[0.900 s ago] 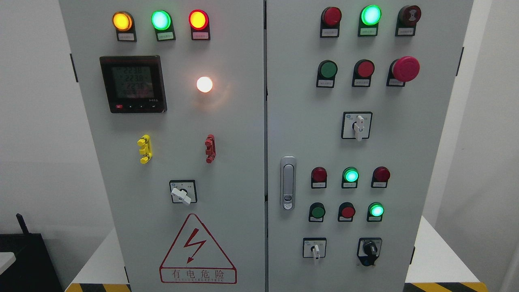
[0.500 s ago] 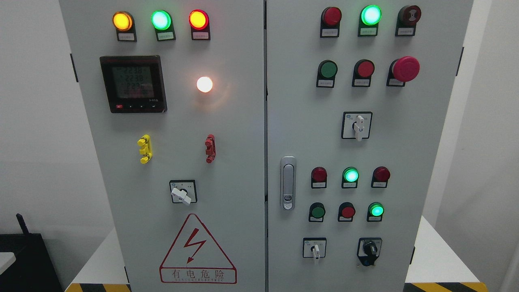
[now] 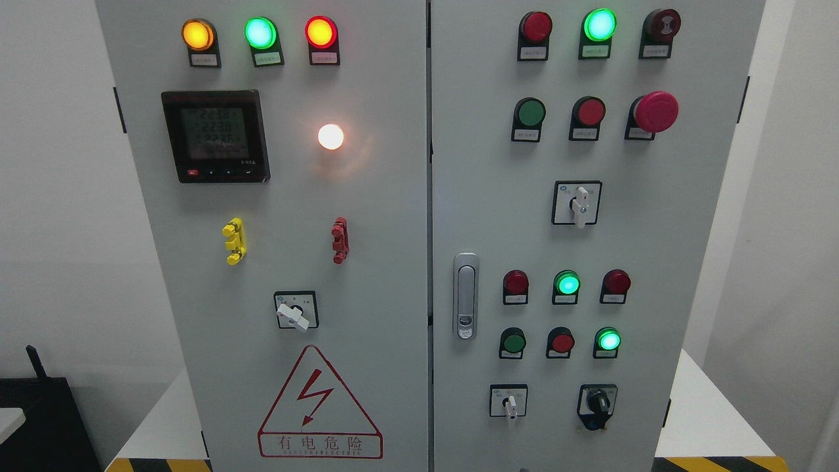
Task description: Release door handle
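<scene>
A grey two-door electrical cabinet fills the head view. Its silver door handle (image 3: 465, 295) sits flush and upright on the right door (image 3: 662, 275), close to the seam between the doors. Nothing touches the handle. Both doors look closed. Neither of my hands nor either arm shows anywhere in the picture.
The left door (image 3: 380, 262) carries a digital meter (image 3: 215, 136), lit indicator lamps, a rotary switch (image 3: 295, 313) and a red warning triangle (image 3: 319, 406). The right door has push buttons, a red emergency stop (image 3: 655, 111) and selector switches. A black object (image 3: 39, 419) stands at the lower left.
Only the digits on the meter flicker. The cabinet, handle and doors stay as they were.
</scene>
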Robot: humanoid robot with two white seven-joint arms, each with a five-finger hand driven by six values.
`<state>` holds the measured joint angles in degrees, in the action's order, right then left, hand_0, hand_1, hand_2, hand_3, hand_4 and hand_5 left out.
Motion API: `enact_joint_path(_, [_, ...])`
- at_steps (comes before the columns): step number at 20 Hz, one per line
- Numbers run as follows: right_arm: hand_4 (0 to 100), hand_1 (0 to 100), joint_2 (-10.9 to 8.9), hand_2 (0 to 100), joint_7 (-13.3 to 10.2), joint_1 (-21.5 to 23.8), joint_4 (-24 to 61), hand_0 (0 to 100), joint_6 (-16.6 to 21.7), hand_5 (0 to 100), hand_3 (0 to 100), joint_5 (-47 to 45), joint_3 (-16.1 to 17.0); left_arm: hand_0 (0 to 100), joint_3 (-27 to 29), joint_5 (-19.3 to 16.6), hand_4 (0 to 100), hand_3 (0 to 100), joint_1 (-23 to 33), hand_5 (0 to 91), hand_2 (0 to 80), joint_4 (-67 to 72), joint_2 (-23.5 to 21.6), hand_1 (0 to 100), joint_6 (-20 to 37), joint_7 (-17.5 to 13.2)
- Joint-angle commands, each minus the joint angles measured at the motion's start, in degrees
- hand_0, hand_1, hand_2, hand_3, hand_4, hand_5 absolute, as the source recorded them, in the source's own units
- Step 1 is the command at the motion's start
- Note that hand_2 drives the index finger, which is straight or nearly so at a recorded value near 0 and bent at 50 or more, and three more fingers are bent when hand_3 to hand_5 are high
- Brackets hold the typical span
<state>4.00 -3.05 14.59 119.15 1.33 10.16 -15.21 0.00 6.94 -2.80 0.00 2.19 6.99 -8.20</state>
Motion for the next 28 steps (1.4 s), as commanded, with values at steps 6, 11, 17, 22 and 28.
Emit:
enact_joint_path(6, [61, 35, 0.13, 0, -9.2, -6.6, -4.9, 36, 4.8, 64, 68, 28.2, -1.3, 12, 0.6, 0.0, 0, 0, 0.0, 0.0, 0.0, 1.0, 0.0, 39, 0.0, 0.0])
enact_joint_path(11, [81, 38, 0.39, 0, -11.8, -10.5, -8.3, 34, 4.9, 89, 85, 40.3, -2.0, 12, 0.6, 0.0, 0, 0, 0.1, 0.0, 0.0, 1.0, 0.0, 39, 0.0, 0.0])
enact_joint_path(17, [90, 37, 0.39, 0, -14.1, -14.3, -12.3, 31, 4.3, 96, 97, 50.6, -1.8, 12, 0.6, 0.0, 0, 0, 0.1, 0.0, 0.0, 1.0, 0.0, 39, 0.0, 0.0])
enact_joint_path(22, [93, 29, 0.66, 0, -14.1, -17.2, -13.8, 34, 1.5, 98, 99, 57.0, -1.7, 12, 0.6, 0.0, 0, 0, 0.0, 0.0, 0.0, 1.0, 0.0, 39, 0.0, 0.0])
enact_joint_path(28, [93, 27, 0.66, 0, -14.0, -20.7, -15.4, 36, -1.9, 98, 100, 59.7, -1.7, 12, 0.6, 0.0, 0, 0, 0.0, 0.0, 0.0, 1.0, 0.0, 39, 0.0, 0.0])
